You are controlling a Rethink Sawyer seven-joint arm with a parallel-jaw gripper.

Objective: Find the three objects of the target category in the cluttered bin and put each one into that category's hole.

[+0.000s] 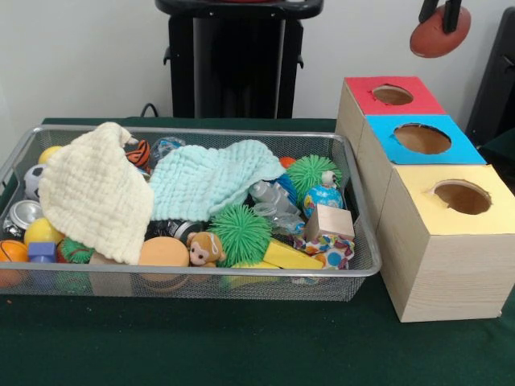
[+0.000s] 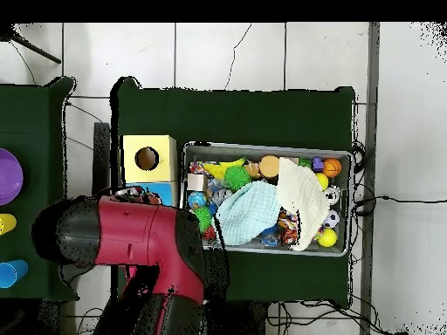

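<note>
My gripper (image 1: 441, 22) hangs at the top right, shut on a brown football (image 1: 438, 39), high above and to the right of the red-topped box (image 1: 360, 98). Beside that box stand a blue-topped box (image 1: 388, 149) and a yellow-topped box (image 1: 418, 181), each with a round hole. The wire mesh bin (image 1: 354, 265) holds a soccer ball (image 1: 32, 181), an orange basketball (image 1: 10, 253), a yellow ball (image 1: 40, 232) and a globe ball (image 1: 322, 199). In the overhead view the red arm (image 2: 131, 244) hides the gripper and the red box; the yellow-topped box (image 2: 166, 144) shows beside the bin (image 2: 266, 146).
A cream cloth (image 1: 92, 189) and a mint cloth (image 1: 209, 181) drape over much of the bin. Two green spiky balls (image 1: 240, 233), a wooden cube (image 1: 330, 221) and a toy monkey (image 1: 205, 248) lie among the clutter. A purple plate (image 2: 7, 174) sits on the side table.
</note>
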